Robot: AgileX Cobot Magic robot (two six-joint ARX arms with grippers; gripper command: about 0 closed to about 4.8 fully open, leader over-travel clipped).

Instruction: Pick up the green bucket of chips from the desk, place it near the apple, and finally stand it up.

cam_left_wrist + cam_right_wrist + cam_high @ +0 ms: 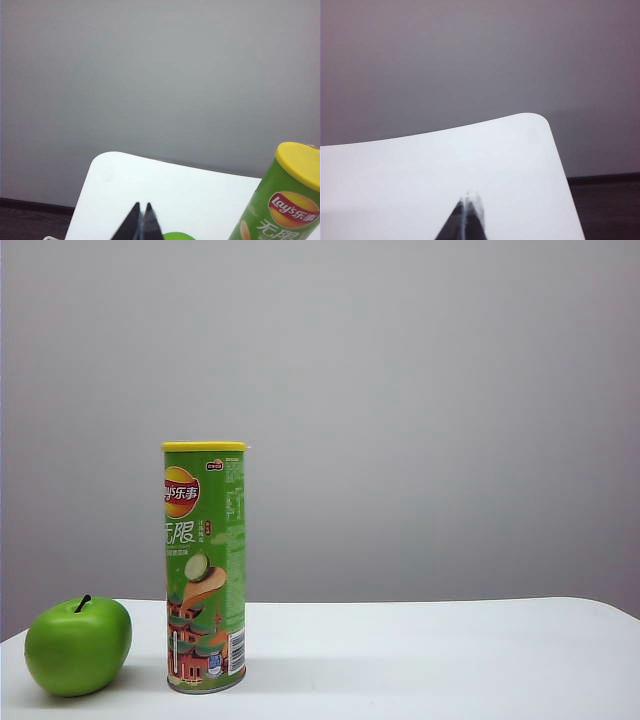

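left gripper (141,220) sits at the bottom edge of the left wrist view, its two dark fingertips pressed together, nothing between them, touching nothing. right gripper (469,210) shows the same in the right wrist view: tips together, empty, hanging above bare white surface. neither gripper appears in the exterior view.

now the count, biggest first. one desk (430,660), plain white, filling the bottom of the exterior frame, its rounded corner visible in both wrist views. one green bucket of chips (205,565), standing upright at lower left of centre, yellow lid on top, silver base on the desk. one apple (78,645), glossy green with a dark stem, in the lower left corner, just beside the can with a small gap between them. in the left wrist view the can (282,200) rises at the lower right and a sliver of the apple (177,236) peeks at the bottom edge.
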